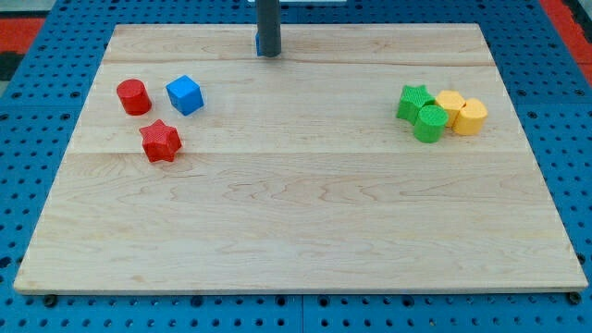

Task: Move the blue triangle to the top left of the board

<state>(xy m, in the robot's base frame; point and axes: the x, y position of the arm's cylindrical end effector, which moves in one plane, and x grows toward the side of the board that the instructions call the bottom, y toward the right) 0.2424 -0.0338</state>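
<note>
- Wooden board point(296, 231) fills the view, its bottom edge nearest the cam.
- Dark rod w/ my tip point(268, 55) sits at top centre; plain rod end, so jaws: can't tell.
- Right cluster, all touching: green star point(413, 99), green cylinder point(430, 124), yellow block point(450, 102) (shape unclear), yellow hexagon point(472, 117).
- Left group, apart from each other: red cylinder point(133, 96), red star point(160, 141), blue cube point(184, 94).
- Blue sliver point(258, 43) peeks at the rod's left edge, just above tip; poss. the blue triangle, shape hidden.
</note>
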